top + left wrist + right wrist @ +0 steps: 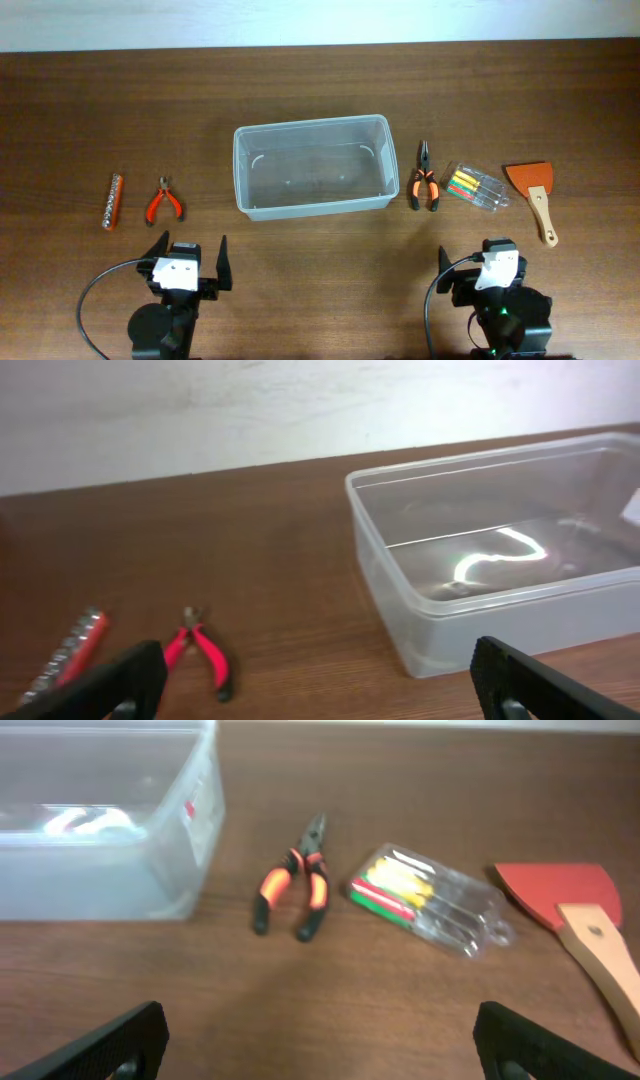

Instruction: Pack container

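The clear plastic container (312,166) sits mid-table with nothing in it; it also shows in the left wrist view (500,550) and the right wrist view (100,820). Left of it lie red-handled pliers (165,201) (203,653) and a red socket rail (114,200) (68,650). Right of it lie orange-handled pliers (424,183) (294,885), a clear case of small screwdrivers (475,187) (432,900) and a red scraper with a wooden handle (533,195) (575,910). My left gripper (188,256) (320,690) and right gripper (480,262) (320,1050) are open and hold nothing, near the front edge.
The brown wooden table (320,90) runs back to a pale wall. Black cables curve beside both grippers at the front edge.
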### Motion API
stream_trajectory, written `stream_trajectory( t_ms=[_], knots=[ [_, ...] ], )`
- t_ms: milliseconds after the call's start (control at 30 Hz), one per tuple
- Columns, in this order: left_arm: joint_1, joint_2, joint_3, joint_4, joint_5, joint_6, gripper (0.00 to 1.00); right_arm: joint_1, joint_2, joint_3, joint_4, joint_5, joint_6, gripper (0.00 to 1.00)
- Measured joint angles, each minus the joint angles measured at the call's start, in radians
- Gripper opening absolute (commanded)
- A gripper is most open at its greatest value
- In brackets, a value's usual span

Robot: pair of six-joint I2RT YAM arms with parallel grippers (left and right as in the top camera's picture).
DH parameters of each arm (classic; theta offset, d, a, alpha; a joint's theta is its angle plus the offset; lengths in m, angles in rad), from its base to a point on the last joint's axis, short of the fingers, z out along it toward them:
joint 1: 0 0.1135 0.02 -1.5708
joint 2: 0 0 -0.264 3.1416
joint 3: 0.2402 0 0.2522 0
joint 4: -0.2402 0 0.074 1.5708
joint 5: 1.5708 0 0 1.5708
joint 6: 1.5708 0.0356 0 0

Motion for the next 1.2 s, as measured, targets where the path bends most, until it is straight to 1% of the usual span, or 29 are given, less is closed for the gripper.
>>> stream_trajectory(
  t_ms=[100,200,333,433,467,567,633,733,767,800,833,967,1067,1200],
  knots=[
    [0.0,0.016,0.01,0.0,0.011,-0.05,0.99,0.0,0.0,0.001,0.044,-0.071,0.003,0.98],
    [0.0,0.065,0.069,-0.007,0.007,-0.074,0.99,0.0,0.017,0.026,0.031,-0.116,0.005,0.99],
    [0.0,0.243,0.26,-0.04,-0.027,-0.091,0.99,0.0,0.143,0.174,-0.019,-0.143,0.005,0.99],
    [0.0,0.436,0.417,-0.091,-0.039,-0.095,0.99,-0.001,0.326,0.337,-0.098,-0.145,0.005,0.98],
    [0.0,0.517,0.478,-0.114,-0.04,-0.095,0.99,-0.001,0.415,0.412,-0.134,-0.142,0.005,0.99],
    [0.0,0.719,0.616,-0.175,-0.046,-0.095,0.99,-0.001,0.594,0.573,-0.243,-0.116,0.005,0.99],
    [0.006,0.89,0.734,-0.23,-0.046,-0.095,0.99,-0.002,0.766,0.738,-0.332,-0.097,0.005,0.99],
    [0.03,1.081,0.881,-0.269,-0.05,-0.095,0.99,-0.002,0.956,0.964,-0.461,-0.113,0.005,0.98],
    [0.036,1.122,0.914,-0.277,-0.052,-0.095,0.99,-0.002,0.993,1.011,-0.508,-0.119,0.005,0.99],
    [0.039,1.151,0.939,-0.281,-0.054,-0.095,0.99,-0.003,1.028,1.058,-0.566,-0.121,0.005,0.99],
    [0.042,1.174,0.959,-0.281,-0.054,-0.095,0.99,-0.003,1.057,1.093,-0.59,-0.12,0.005,0.99],
    [0.043,1.233,0.993,-0.28,-0.054,-0.095,0.99,-0.029,1.176,1.215,-0.648,-0.082,0.022,0.99],
    [0.043,1.256,0.993,-0.288,-0.054,-0.095,0.99,-0.097,1.252,1.257,-0.656,-0.018,0.031,0.98],
    [0.043,1.282,0.993,-0.302,-0.054,-0.095,0.99,-0.207,1.35,1.267,-0.649,0.051,0.021,0.99]
  ],
)
